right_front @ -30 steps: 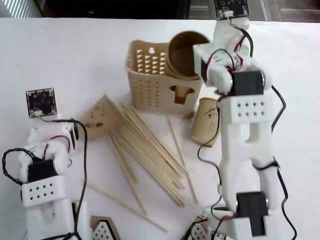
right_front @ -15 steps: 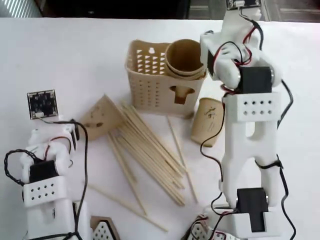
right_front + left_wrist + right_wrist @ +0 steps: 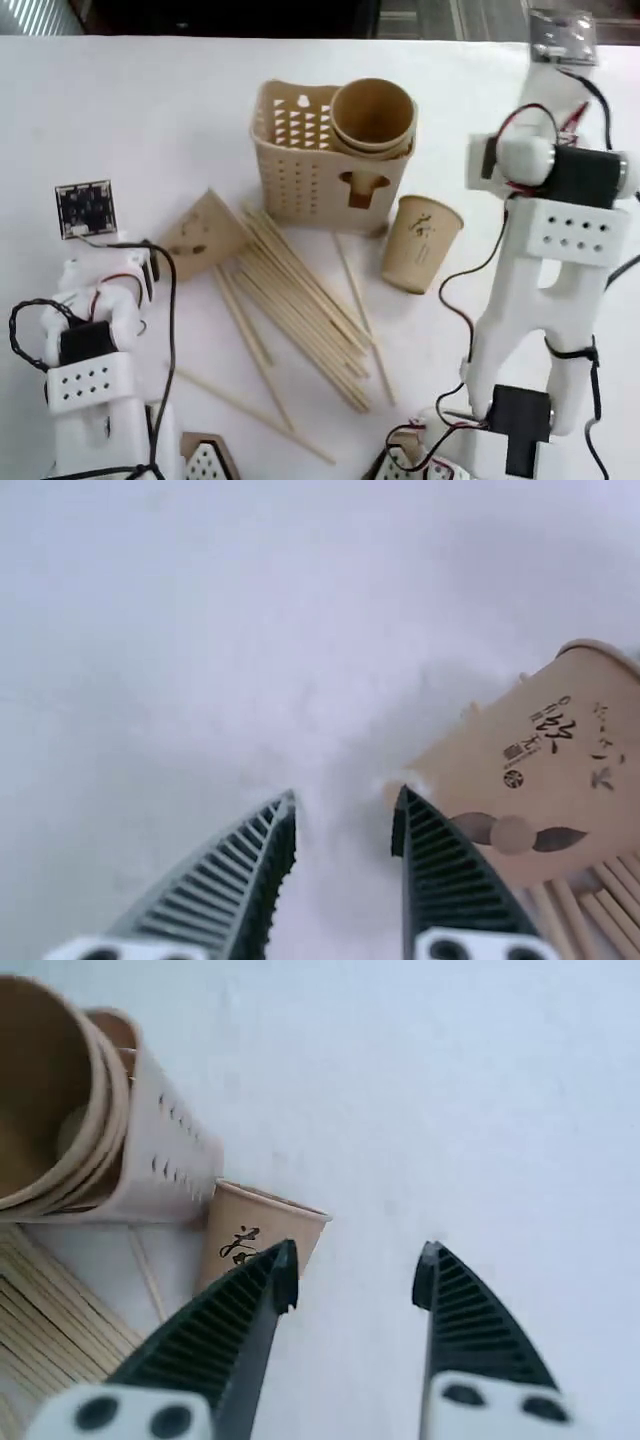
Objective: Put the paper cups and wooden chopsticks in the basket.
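Noted left arm (image 3: 88,345) well to the left of the basket (image 3: 300,175) and forward of it. Found left gripper (image 3: 345,798) open to a moderate gap, ribbed dark fingers (image 3: 235,880) apart and gripping nothing. Seen through the gap: bare white table (image 3: 150,110).

Recorded a squashed paper cup (image 3: 200,235) lying on its side just left of the basket's front corner. Brown, flattened to a wedge, print on its wall. Close against one finger of the left gripper; contact not determinable.

Logged wooden chopsticks (image 3: 300,300) fanned loosely in front of the basket. Thin, pale, straight sticks, most bundled on a diagonal, a few strays apart, upper ends reaching the basket's foot.

Confirmed basket as cream plastic, rectangular, upright, with walls pierced by small holes and one cut-out handle. Found nested paper cups (image 3: 372,115) inside its right end, mouths up, smooth brown interior, rims above the wall.

Recorded a loose paper cup (image 3: 420,243) on the table just right of the basket's front corner. Tapered, tan, dark print on its wall; standing or lying not determinable.

Noted right arm (image 3: 545,260) right of the basket, beyond that cup. Found right gripper (image 3: 359,1250) wide open, same ribbed dark fingers, empty, hanging over bare table, clear of cup and basket.
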Robot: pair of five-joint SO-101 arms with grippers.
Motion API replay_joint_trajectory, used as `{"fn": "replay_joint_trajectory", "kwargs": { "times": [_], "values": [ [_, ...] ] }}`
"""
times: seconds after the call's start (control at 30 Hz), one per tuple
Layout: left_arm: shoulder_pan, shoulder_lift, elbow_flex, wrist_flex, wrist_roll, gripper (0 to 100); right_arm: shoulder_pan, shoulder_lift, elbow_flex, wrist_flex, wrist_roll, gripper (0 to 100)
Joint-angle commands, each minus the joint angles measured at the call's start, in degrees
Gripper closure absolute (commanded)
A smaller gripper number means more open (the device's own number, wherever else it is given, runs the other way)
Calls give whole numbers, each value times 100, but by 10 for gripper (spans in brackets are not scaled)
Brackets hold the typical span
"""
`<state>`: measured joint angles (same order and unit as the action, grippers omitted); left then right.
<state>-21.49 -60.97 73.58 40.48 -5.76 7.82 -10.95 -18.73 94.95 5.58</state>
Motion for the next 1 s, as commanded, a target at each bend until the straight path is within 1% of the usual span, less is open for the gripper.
{"fn": "replay_joint_trajectory", "kwargs": {
  "times": [0.0,0.03,0.07,0.13,0.23,0.33,0.53,0.67,0.77,0.97],
  "values": [
    [-22,-136,-44,-114,26,831,163,-198,738,-514,26,804],
    [-22,-136,-44,-114,26,831,154,-198,1011,-646,114,804],
    [-22,-136,-44,-114,26,831,145,-198,1231,-769,378,804],
    [-22,-136,-44,-114,26,831,84,-163,1538,-971,1143,804],
    [-22,-136,-44,-114,26,831,48,119,1609,-1059,2101,804],
    [-22,-136,-35,-114,26,831,-145,637,1582,-1095,2699,804],
    [-22,-136,-35,-114,26,831,-277,1587,1591,-1552,3349,802],
    [-13,-136,-35,-114,26,831,-347,1842,1591,-1666,3710,745],
    [-13,-136,-35,-114,26,831,-356,1912,1591,-1675,3763,714],
    [-13,-136,-35,-114,26,831,-303,1991,1609,-1833,3719,715]
  ]
}}
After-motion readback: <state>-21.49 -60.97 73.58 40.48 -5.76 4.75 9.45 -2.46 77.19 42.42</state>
